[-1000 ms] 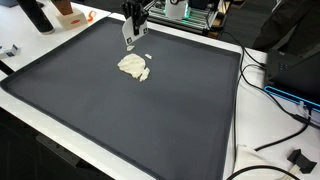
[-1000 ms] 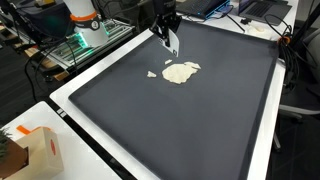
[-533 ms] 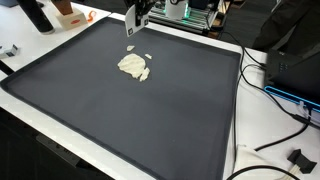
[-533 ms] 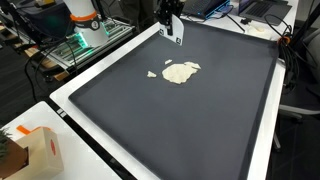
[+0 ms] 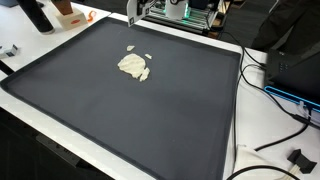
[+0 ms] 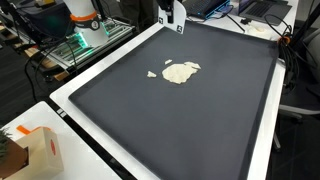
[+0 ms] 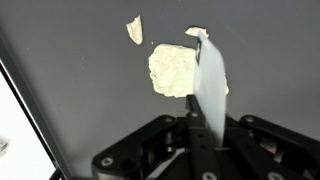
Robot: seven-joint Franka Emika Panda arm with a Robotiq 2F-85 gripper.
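Hanging at the top edge of an exterior view, the gripper (image 6: pixel 172 12) sits well above the far side of the dark mat (image 6: pixel 210 120); its fingers are pressed together on one end of a broad white piece (image 7: pixel 210 85), clamping it; in the wrist view the piece runs out flat from between the dark fingers, slightly tilted, and its free end crosses one edge of the cream lump (image 7: pixel 172 72) in that picture; both exterior views show the piece held high in the air, apart from the lump and from the mat beneath; the lump lies flat on the mat, toward the far half and nearer the gripper's side than the near edge, crumpled and uneven in outline; a small scrap (image 7: pixel 134 29) of the same pale colour lies just beside it without touching; a second scrap (image 7: pixel 195 33) shows by the piece's free end, partly hidden behind it in the wrist view; the mat lies on a white table (image 6: pixel 70 95) whose rim frames it all round; a cardboard box (image 6: pixel 38 150) stands off the mat at the near corner in an exterior view; black cables (image 5: pixel 265 150) trail over the table's rim at the other side, well apart from the lump and the gripper.
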